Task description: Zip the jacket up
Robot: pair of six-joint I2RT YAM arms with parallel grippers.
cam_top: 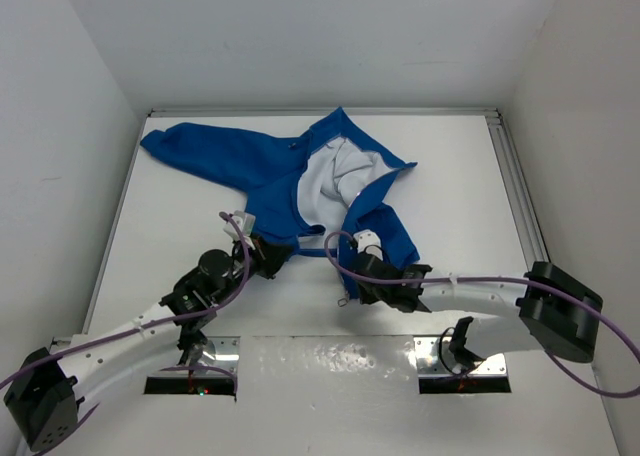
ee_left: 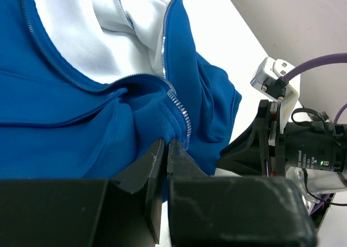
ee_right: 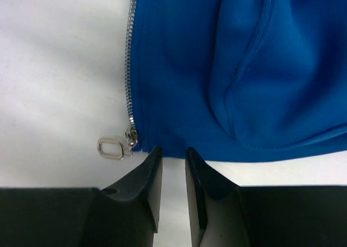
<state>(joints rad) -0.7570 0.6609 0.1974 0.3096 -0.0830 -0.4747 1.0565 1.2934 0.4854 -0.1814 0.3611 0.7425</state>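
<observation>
The blue jacket (cam_top: 270, 166) lies open on the white table, its pale lining (cam_top: 330, 176) showing. My left gripper (cam_top: 268, 256) is at the left front panel's lower hem. In the left wrist view it (ee_left: 167, 147) is shut on the blue hem (ee_left: 162, 117), beside the bottom end of the zipper teeth (ee_left: 181, 111). My right gripper (cam_top: 372, 276) is at the right panel's hem. In the right wrist view it (ee_right: 172, 152) is slightly open with bare table in the gap, tips at the hem edge (ee_right: 217, 149). The zipper slider with its ring pull (ee_right: 111, 148) lies just left of the tips.
A jacket sleeve (cam_top: 185, 141) stretches to the back left. White walls close the table on three sides, and a metal rail (cam_top: 512, 176) runs along the right edge. The right arm's wrist camera (ee_left: 276, 76) sits close to my left gripper. Purple cables (cam_top: 340, 261) loop over the arms.
</observation>
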